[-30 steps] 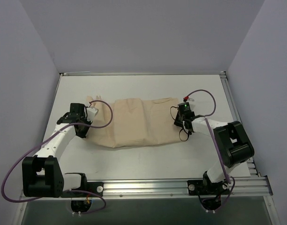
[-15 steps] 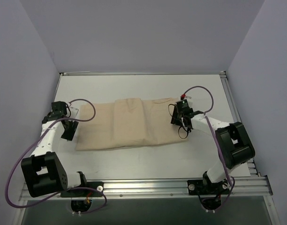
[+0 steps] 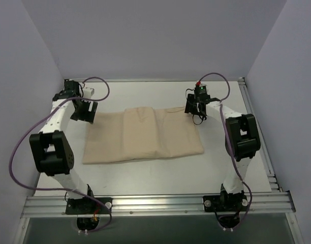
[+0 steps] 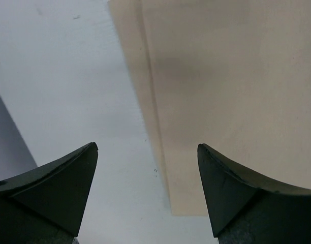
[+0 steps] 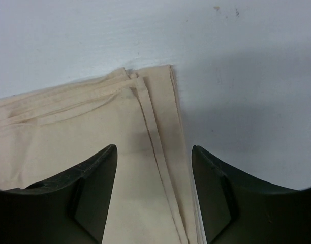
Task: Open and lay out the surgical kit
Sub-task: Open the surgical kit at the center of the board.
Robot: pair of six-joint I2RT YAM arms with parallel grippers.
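Note:
The surgical kit's beige cloth wrap [image 3: 145, 136] lies flat across the middle of the table, with fold lines down its centre. Nothing but cloth shows; whatever it covers is hidden. My left gripper [image 3: 86, 110] hovers open over the cloth's far left corner. In the left wrist view the cloth's [image 4: 221, 76] left edge runs between the spread fingers of that gripper [image 4: 148, 148], and nothing is held. My right gripper [image 3: 196, 107] hovers open over the far right corner. The layered hems of the cloth [image 5: 69, 132] pass under the gap of this gripper [image 5: 154, 148].
White tabletop [image 3: 145, 91] surrounds the cloth. Aluminium rails run along the near edge [image 3: 155, 203] and the right side [image 3: 256, 122]. Grey walls close in on the left, back and right. Purple cables [image 3: 23, 137] loop off both arms.
Both grippers have opened and let go of the cloth. The left one pulled its flap out leftward, flattening it, then moved to the far left corner. The right one moved farther back.

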